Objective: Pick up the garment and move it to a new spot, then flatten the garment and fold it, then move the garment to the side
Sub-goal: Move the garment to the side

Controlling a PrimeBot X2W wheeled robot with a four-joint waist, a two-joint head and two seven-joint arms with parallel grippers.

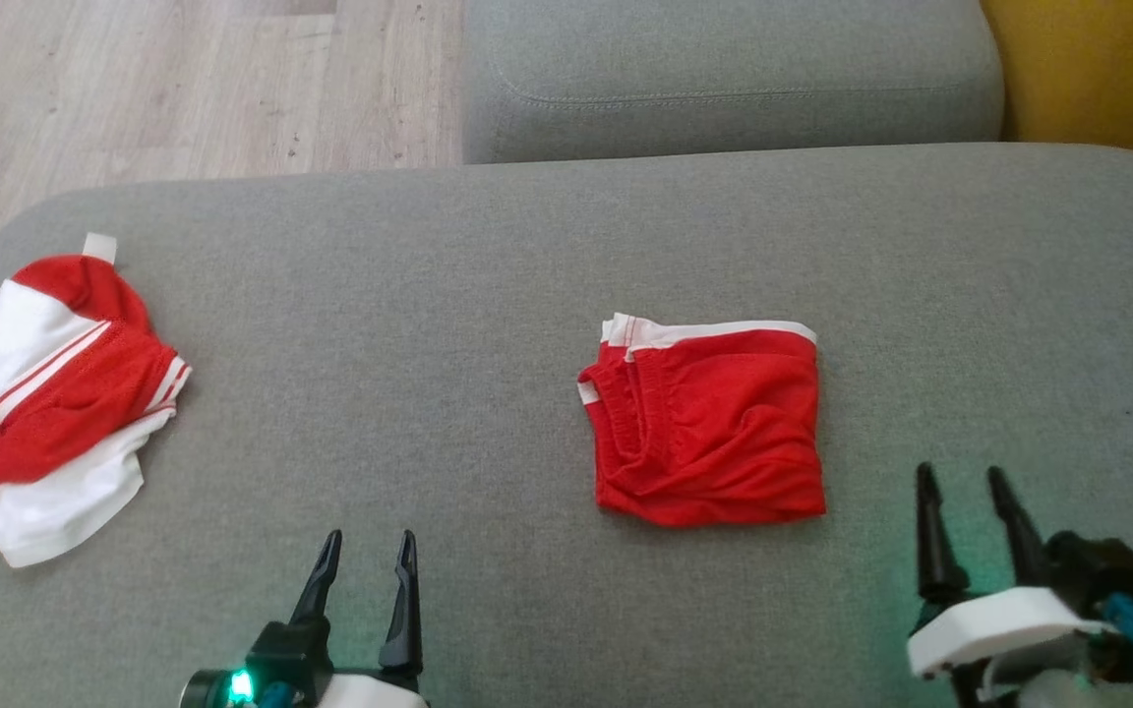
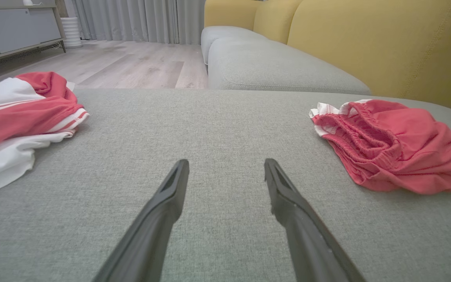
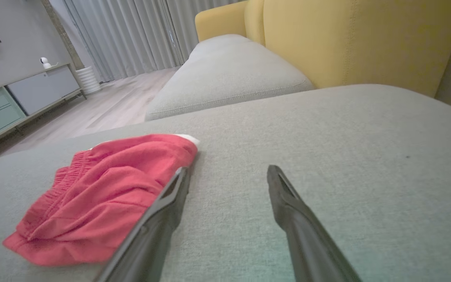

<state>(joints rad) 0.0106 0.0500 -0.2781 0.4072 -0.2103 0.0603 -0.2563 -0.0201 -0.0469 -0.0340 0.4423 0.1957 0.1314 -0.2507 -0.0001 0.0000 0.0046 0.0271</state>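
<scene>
Red-and-white sports garment (image 1: pixel 45 393) lay crumpled at your far left.
It sat on the grey sofa cushion's (image 1: pixel 429 295) left edge, long axis roughly fore-and-aft, up-left of your left end effector (image 1: pixel 370 539), the nearer one; that and the right end effector (image 1: pixel 959 472) gaped wide, empty.

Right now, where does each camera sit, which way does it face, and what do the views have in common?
Head view: on the head, looking down at the grey sofa seat; left fingers lower left, right fingers lower right, both open.
Left wrist view: low over the seat, facing the yellow backrest and wooden floor; its own open fingers rise from the bottom.
Right wrist view: low, facing likewise; its own open fingers.
Shared: all three show the folded red shorts; head and left wrist views share the red-and-white garment.
</scene>
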